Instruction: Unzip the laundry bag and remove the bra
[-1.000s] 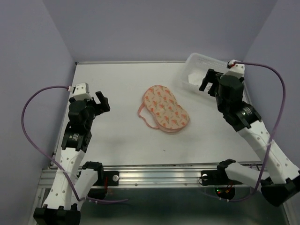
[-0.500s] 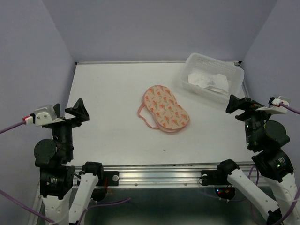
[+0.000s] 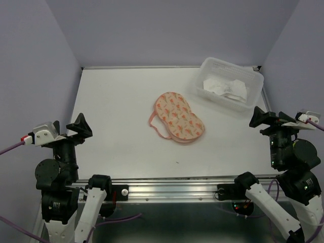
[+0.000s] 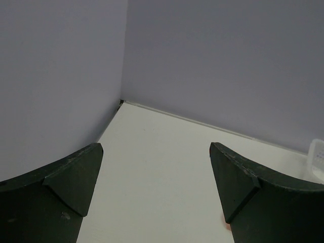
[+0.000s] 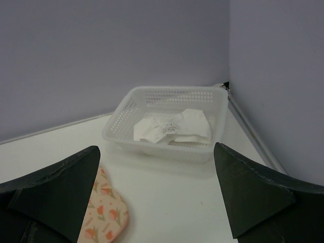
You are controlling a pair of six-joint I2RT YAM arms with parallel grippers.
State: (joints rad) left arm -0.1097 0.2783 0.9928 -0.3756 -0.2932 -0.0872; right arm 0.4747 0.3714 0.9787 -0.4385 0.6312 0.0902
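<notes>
The laundry bag (image 3: pixel 179 117) lies flat mid-table, peach with an orange print, its halves together and its pink loop (image 3: pixel 157 129) trailing to the left. Its corner (image 5: pixel 104 212) shows low in the right wrist view. A crumpled white fabric piece (image 3: pixel 225 87), which looks like the bra, lies in the tub (image 5: pixel 172 129). My left gripper (image 3: pixel 71 129) hangs open at the near left, far from the bag; between its fingers (image 4: pixel 157 167) is only bare table. My right gripper (image 3: pixel 271 119) is open at the near right, empty (image 5: pixel 157 172), facing the tub.
A clear perforated plastic tub (image 3: pixel 217 98) stands at the back right corner, its front wall (image 5: pixel 157 149) seen from the right wrist. Lilac walls close the table on the left, back and right. A metal rail (image 3: pixel 172 188) runs along the near edge.
Both arms have drawn back from over the table to the near edge. The right gripper has left the tub, which now shows fully. The bag has not moved.
</notes>
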